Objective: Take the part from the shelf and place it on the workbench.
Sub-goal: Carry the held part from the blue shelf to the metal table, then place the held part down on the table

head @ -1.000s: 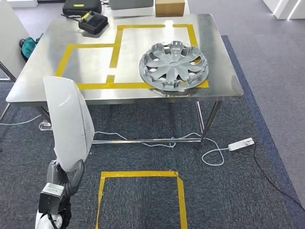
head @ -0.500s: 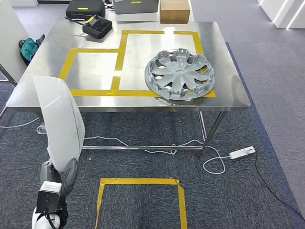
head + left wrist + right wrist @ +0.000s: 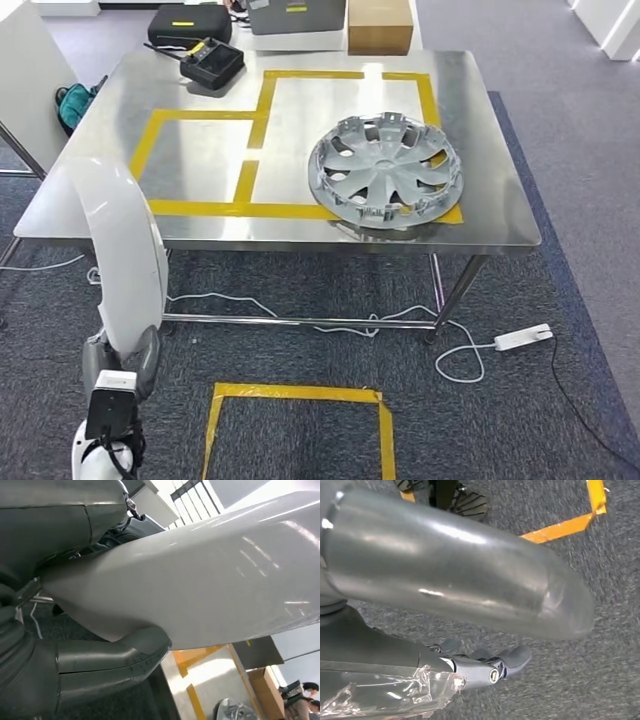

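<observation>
The part is a white curved panel (image 3: 124, 255), held upright at the lower left of the head view, in front of the table's near left corner. My left hand (image 3: 121, 362) grips its bottom edge. In the left wrist view the panel (image 3: 211, 575) spans the picture, with my grey thumb (image 3: 113, 662) pressed against it. The steel workbench (image 3: 196, 160) stands ahead, marked with yellow tape rectangles. My right hand (image 3: 463, 575) hangs over the grey carpet, its dark fingers (image 3: 505, 662) stretched out with nothing in them.
A grey hubcap (image 3: 385, 168) lies on the bench's near right part. A black device with an antenna, a black case (image 3: 189, 20) and a cardboard box (image 3: 380, 25) sit at the far edge. A yellow tape square (image 3: 298, 392), cables and a power strip (image 3: 523, 338) are on the floor.
The whole picture has shifted, so the camera has moved: the bench now sits lower and further right. The white panel stays in my left hand, now slightly further left in the picture.
</observation>
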Robot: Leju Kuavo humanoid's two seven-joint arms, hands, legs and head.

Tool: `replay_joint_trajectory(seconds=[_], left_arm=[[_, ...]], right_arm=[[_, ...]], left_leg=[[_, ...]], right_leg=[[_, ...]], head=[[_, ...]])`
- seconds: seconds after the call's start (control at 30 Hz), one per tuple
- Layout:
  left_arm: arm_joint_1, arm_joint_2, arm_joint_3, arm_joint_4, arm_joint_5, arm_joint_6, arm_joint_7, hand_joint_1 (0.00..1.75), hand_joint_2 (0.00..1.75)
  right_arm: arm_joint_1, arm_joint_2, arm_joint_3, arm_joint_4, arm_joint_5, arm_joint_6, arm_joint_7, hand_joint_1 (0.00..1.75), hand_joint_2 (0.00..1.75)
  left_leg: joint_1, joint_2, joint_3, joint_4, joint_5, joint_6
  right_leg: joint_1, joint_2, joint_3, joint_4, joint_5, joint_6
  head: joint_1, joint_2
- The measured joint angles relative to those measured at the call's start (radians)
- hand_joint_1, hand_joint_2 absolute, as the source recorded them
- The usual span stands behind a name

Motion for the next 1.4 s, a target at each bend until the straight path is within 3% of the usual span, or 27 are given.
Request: replay_joint_trajectory(seconds=[0.07,0.13,0.17,0.2,0.27,0.3,0.33,0.4,0.5,0.57,0.63,0.67,0.7,0.73,0.8,0.83,0.9,1.0,1.07,1.13,1.17,1.2,1.23,1.3,1.37,1.4], left_arm=[[-0.007,0.000,0.000,0.004,-0.004,0.007,0.000,1.75,1.75],[-0.011,0.000,0.000,0.008,-0.005,0.010,0.001,1.75,1.75],[-0.011,0.000,0.001,0.011,-0.007,0.012,0.001,1.75,1.75],[-0.011,0.001,0.001,0.014,-0.010,0.015,0.002,1.75,1.75],[-0.011,0.001,0.002,0.018,-0.013,0.021,0.004,1.75,1.75],[-0.013,0.001,0.002,0.020,-0.012,0.023,0.005,1.75,1.75],[-0.015,0.002,0.001,0.022,-0.011,0.023,0.007,1.75,1.75],[-0.021,0.002,0.001,0.029,-0.010,0.022,0.012,1.75,1.75],[-0.026,0.004,-0.001,0.038,-0.006,0.011,0.014,1.75,1.75],[-0.032,0.005,-0.004,0.044,0.002,0.000,0.015,1.75,1.75],[-0.037,0.006,-0.007,0.052,0.006,-0.006,0.017,1.75,1.75],[-0.038,0.007,-0.008,0.056,0.007,-0.009,0.018,1.75,1.75],[-0.038,0.007,-0.009,0.060,0.009,-0.011,0.019,1.75,1.75],[-0.039,0.008,-0.011,0.065,0.012,-0.014,0.020,1.75,1.75],[-0.047,0.008,-0.014,0.074,0.026,-0.026,0.023,1.75,1.75],[-0.053,0.008,-0.015,0.079,0.034,-0.033,0.025,1.75,1.75],[-0.063,0.009,-0.016,0.088,0.047,-0.044,0.029,1.75,1.75],[-0.070,0.010,-0.018,0.097,0.053,-0.049,0.030,1.75,1.75],[-0.078,0.010,-0.020,0.103,0.058,-0.051,0.030,1.75,1.75],[-0.084,0.011,-0.021,0.110,0.062,-0.054,0.029,1.75,1.75],[-0.085,0.011,-0.023,0.114,0.062,-0.056,0.029,1.75,1.75],[-0.085,0.011,-0.024,0.117,0.063,-0.058,0.029,1.75,1.75],[-0.084,0.011,-0.026,0.119,0.063,-0.060,0.029,1.75,1.75],[-0.084,0.011,-0.033,0.121,0.063,-0.061,0.029,1.75,1.75],[-0.086,0.010,-0.039,0.123,0.063,-0.062,0.029,1.75,1.75],[-0.086,0.010,-0.042,0.124,0.063,-0.062,0.029,1.75,1.75]], right_arm=[[-0.001,0.000,0.000,0.000,0.001,-0.001,0.000,0.00,0.00],[-0.001,0.000,0.000,0.001,0.001,-0.001,-0.001,0.00,0.00],[0.000,0.000,0.000,0.002,0.001,-0.001,-0.001,0.00,0.00],[0.000,0.000,0.000,0.002,0.002,-0.001,-0.001,0.00,0.00],[0.000,0.000,0.000,0.002,0.003,-0.001,-0.001,0.00,0.00],[0.000,0.000,-0.001,0.003,0.003,-0.001,-0.001,0.00,0.00],[-0.001,0.000,-0.001,0.004,0.004,-0.001,-0.001,0.00,0.00],[-0.002,0.000,-0.001,0.005,0.003,0.001,-0.003,0.00,0.00],[-0.004,0.000,-0.002,0.006,0.005,0.012,-0.010,0.00,0.00],[-0.007,0.000,-0.001,0.007,0.012,0.014,-0.012,0.00,0.00],[-0.007,0.000,-0.001,0.008,0.017,0.012,-0.011,0.00,0.00],[-0.006,0.000,-0.001,0.009,0.019,0.011,-0.009,0.00,0.00],[-0.005,0.000,-0.001,0.010,0.021,0.010,-0.007,0.00,0.00],[-0.004,0.000,-0.001,0.011,0.025,0.008,-0.004,0.00,0.00],[-0.003,-0.001,-0.001,0.012,0.031,0.004,0.000,0.00,0.00],[-0.004,-0.002,0.000,0.014,0.033,0.002,0.002,0.00,0.00],[-0.006,-0.002,0.000,0.017,0.037,-0.001,0.007,0.00,0.00],[-0.005,-0.004,0.001,0.020,0.040,-0.003,0.012,0.00,0.00],[-0.006,-0.004,0.001,0.021,0.044,-0.006,0.019,0.00,0.00],[-0.007,-0.004,0.002,0.022,0.048,-0.011,0.028,0.00,0.00],[-0.006,-0.004,0.002,0.023,0.049,-0.013,0.032,0.00,0.00],[-0.005,-0.004,0.002,0.024,0.049,-0.015,0.034,0.00,0.00],[-0.003,-0.004,0.002,0.025,0.049,-0.017,0.036,0.00,0.00],[-0.002,-0.004,0.002,0.026,0.050,-0.018,0.037,0.00,0.00],[-0.002,-0.006,0.002,0.027,0.050,-0.019,0.038,0.00,0.00],[-0.002,-0.006,0.002,0.027,0.051,-0.019,0.038,0.00,0.00]], left_leg=[[0.000,0.008,-0.055,0.098,-0.037,-0.007],[0.001,0.010,-0.138,0.221,-0.085,-0.012],[0.001,0.011,-0.166,0.251,-0.090,-0.012],[0.001,0.011,-0.176,0.246,-0.073,-0.012],[0.000,0.018,-0.145,0.141,0.016,-0.006],[-0.002,0.027,-0.122,0.077,0.049,-0.002],[-0.005,0.036,-0.104,0.025,0.064,0.002],[-0.008,0.044,-0.090,-0.016,0.058,0.011],[-0.001,0.032,-0.069,-0.024,0.059,0.032],[0.001,0.028,-0.053,-0.025,0.052,0.043],[0.001,0.023,-0.043,-0.024,0.040,0.047],[0.001,0.020,-0.037,-0.024,0.034,0.047],[0.001,0.017,-0.028,-0.024,0.027,0.046],[0.001,0.014,-0.018,-0.024,0.019,0.045],[0.001,0.011,0.006,-0.024,0.002,0.040],[0.000,0.010,0.015,-0.025,-0.005,0.036],[-0.001,0.009,0.023,-0.027,-0.013,0.024],[-0.001,0.010,0.030,-0.015,-0.016,0.008],[0.000,0.011,-0.007,0.057,-0.049,0.000],[0.001,0.012,-0.087,0.185,-0.102,-0.009],[0.003,0.012,-0.124,0.233,-0.114,-0.011],[0.003,0.012,-0.148,0.251,-0.108,-0.013],[0.005,0.012,-0.153,0.233,-0.078,-0.014],[0.007,0.015,-0.120,0.114,0.019,-0.016],[0.007,0.022,-0.085,0.011,0.052,-0.013],[0.007,0.024,-0.079,-0.010,0.051,-0.008]], right_leg=[[-0.003,-0.004,0.011,-0.003,-0.006,-0.009],[-0.002,-0.008,0.018,-0.003,-0.016,-0.013],[-0.002,-0.010,0.024,-0.003,-0.022,-0.013],[-0.002,-0.012,0.032,-0.003,-0.028,-0.013],[-0.002,-0.015,0.052,-0.003,-0.043,-0.010],[-0.001,-0.017,0.062,-0.002,-0.051,-0.006],[0.001,-0.019,0.068,-0.002,-0.059,-0.001],[0.006,-0.024,0.074,-0.001,-0.070,0.012],[0.006,-0.025,0.085,0.018,-0.087,0.030],[0.004,-0.017,0.044,0.099,-0.127,0.038],[0.003,-0.012,-0.041,0.231,-0.175,0.044],[0.002,-0.012,-0.076,0.273,-0.182,0.046],[0.002,-0.011,-0.095,0.280,-0.170,0.047],[0.002,-0.011,-0.094,0.246,-0.135,0.046],[0.003,-0.011,-0.057,0.119,-0.044,0.040],[0.004,-0.011,-0.040,0.064,-0.022,0.034],[0.008,-0.011,-0.021,0.018,-0.014,0.020],[0.006,-0.010,-0.001,0.005,-0.010,0.000],[0.002,-0.009,0.016,-0.001,-0.014,-0.010],[0.001,-0.009,0.024,-0.002,-0.022,-0.016],[0.001,-0.009,0.029,-0.002,-0.026,-0.017],[0.000,-0.008,0.035,-0.002,-0.032,-0.016],[-0.001,-0.008,0.043,-0.002,-0.038,-0.014],[-0.004,-0.007,0.060,-0.002,-0.052,-0.006],[-0.003,-0.006,0.068,-0.002,-0.066,0.006],[-0.001,-0.006,0.071,-0.002,-0.071,0.013]], head=[[-0.004,0.000],[-0.005,0.000],[-0.005,0.000],[-0.005,0.000],[-0.005,0.000],[-0.005,0.000],[-0.007,0.000],[-0.008,0.000],[-0.007,0.000],[-0.002,0.000],[0.002,0.000],[0.003,0.000],[0.003,0.000],[0.003,0.000],[0.003,0.000],[0.004,0.000],[0.004,0.000],[0.002,0.000],[-0.003,0.000],[-0.007,0.000],[-0.007,0.000],[-0.007,0.000],[-0.007,0.000],[-0.007,0.000],[-0.010,0.000],[-0.011,0.000]])
